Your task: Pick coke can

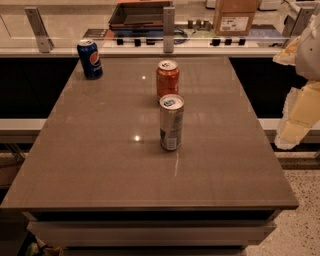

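Note:
The coke can [167, 79] is a short orange-red can with a silver top. It stands upright on the grey-brown table [100, 150], at the middle toward the far side. A taller slim silver can with a blue tab [171, 122] stands upright just in front of it, close to it. My gripper [294, 122] is a pale cream shape at the right edge of the view. It hangs off the table's right side, well to the right of the coke can, and holds nothing I can see.
A blue Pepsi can [90, 59] stands at the table's far left corner. Behind the table runs a counter with metal brackets [169, 30], a cardboard box [233, 19] and a dark tray [140, 14]. Speckled floor [300, 220] lies at the right.

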`<action>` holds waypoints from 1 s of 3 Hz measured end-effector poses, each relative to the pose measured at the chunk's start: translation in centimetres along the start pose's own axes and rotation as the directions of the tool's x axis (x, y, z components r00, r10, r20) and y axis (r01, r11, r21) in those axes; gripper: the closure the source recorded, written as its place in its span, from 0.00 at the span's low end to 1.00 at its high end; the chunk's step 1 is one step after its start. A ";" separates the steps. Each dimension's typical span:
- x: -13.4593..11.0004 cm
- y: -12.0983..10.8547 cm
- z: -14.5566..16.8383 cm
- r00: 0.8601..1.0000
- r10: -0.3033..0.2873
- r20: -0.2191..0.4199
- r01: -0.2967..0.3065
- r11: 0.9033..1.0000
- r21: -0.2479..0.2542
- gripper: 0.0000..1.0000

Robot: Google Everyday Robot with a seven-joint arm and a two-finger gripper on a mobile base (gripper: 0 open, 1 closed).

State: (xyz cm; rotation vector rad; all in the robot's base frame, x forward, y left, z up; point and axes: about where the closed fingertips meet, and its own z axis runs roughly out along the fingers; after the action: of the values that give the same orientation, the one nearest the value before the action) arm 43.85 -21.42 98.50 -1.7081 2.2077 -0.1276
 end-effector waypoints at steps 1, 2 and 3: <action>-0.2 -0.1 -0.1 1.000 0.003 0.010 -0.003 1.000 0.010 0.00; -1.2 -0.7 0.7 0.997 0.029 0.068 -0.031 0.999 0.029 0.00; -2.8 -1.7 2.3 0.978 0.098 0.186 -0.106 0.994 0.032 0.00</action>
State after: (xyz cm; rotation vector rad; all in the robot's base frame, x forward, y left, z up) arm 46.79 -18.88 97.39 -1.5156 2.1351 0.0103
